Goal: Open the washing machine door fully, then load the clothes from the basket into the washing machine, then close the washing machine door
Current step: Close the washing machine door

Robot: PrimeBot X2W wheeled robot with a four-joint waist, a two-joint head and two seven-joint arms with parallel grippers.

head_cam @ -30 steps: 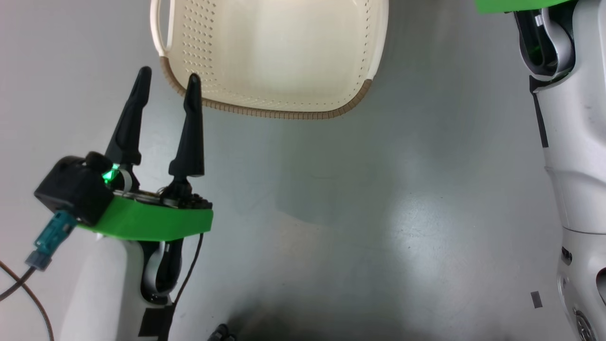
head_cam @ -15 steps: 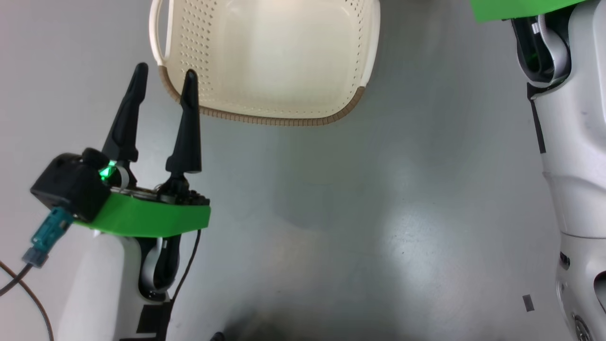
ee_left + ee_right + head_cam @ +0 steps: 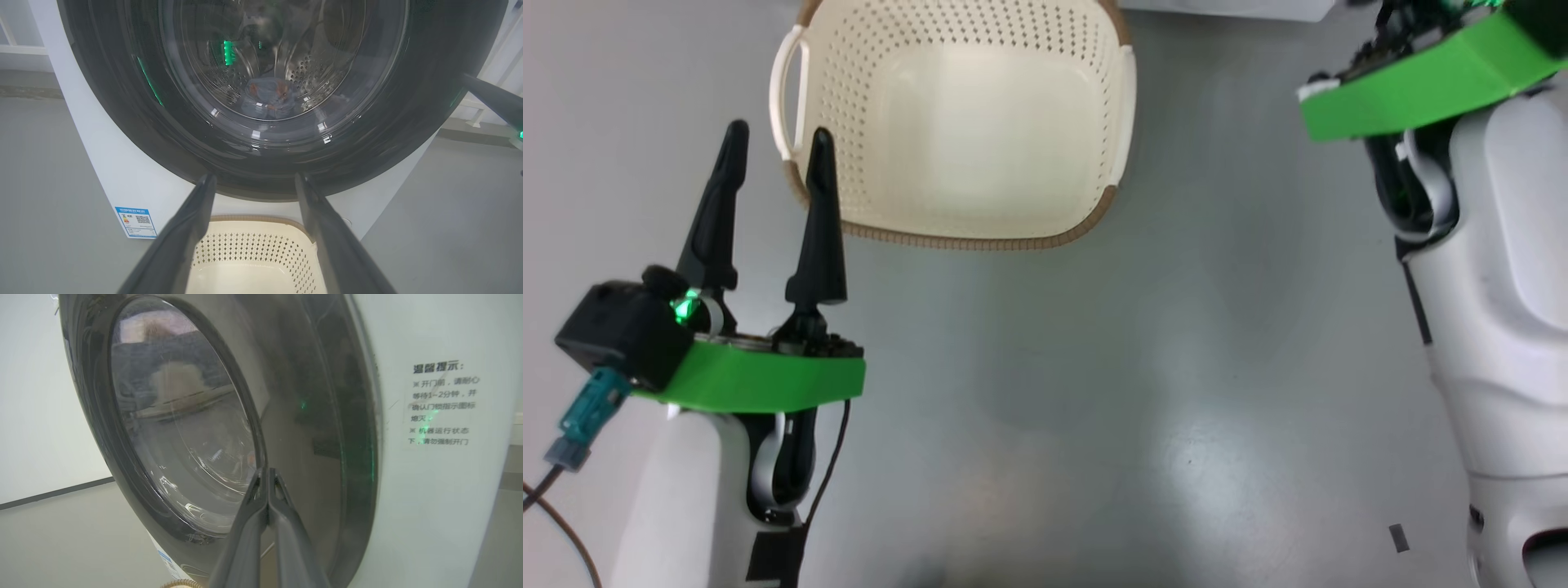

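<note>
One door (image 3: pixel 122 122) closed, left pincer (image 3: pixel 778 132) spread

Washing machine door (image 3: pixel 122 102): round, wide glossy black rim, bulging clear glass centre, lying closed against the front of the white front-loading washing machine (image 3: pixel 102 171), blue label sticker (image 3: pixel 136 222) low on that front. Clothes (image 3: pixel 267 96): light blue bundle with orange-brown prints, seen through the glass at the bottom of the perforated steel drum (image 3: pixel 310 69). Basket (image 3: pixel 964 242): cream-white, perforated, brown woven-look rim, upright on the grey floor (image 3: pixel 1094 408) just before the machine.
</note>
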